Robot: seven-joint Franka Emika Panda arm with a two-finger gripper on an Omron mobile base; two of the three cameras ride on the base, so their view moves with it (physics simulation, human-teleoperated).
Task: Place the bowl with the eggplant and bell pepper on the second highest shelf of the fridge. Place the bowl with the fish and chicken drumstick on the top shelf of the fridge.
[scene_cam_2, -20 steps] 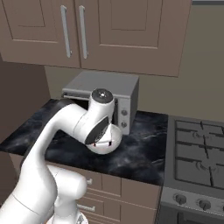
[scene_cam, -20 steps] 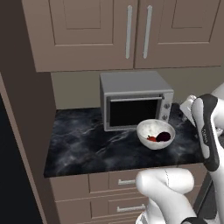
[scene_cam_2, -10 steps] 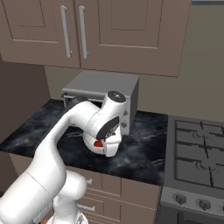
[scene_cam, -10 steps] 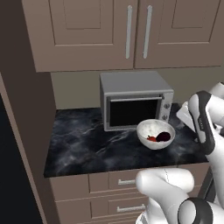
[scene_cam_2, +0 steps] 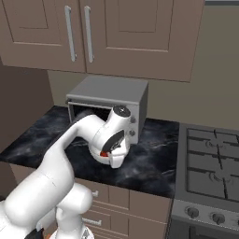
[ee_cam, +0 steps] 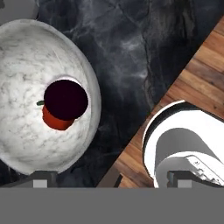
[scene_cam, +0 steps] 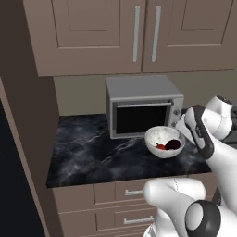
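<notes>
surface: dark marble counter (scene_cam: 88,152) | on it: toaster oven (scene_cam: 141,106), white bowl (scene_cam: 163,141) just in front

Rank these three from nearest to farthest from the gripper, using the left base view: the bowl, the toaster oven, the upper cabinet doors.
1. bowl, on the counter beside the gripper.
2. toaster oven, behind the bowl.
3. upper cabinet doors, high on the wall.

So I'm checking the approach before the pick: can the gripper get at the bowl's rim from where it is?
Probably yes. The gripper is open, just above the bowl near its rim; nothing lies between them, and the toaster oven stands behind.
</notes>
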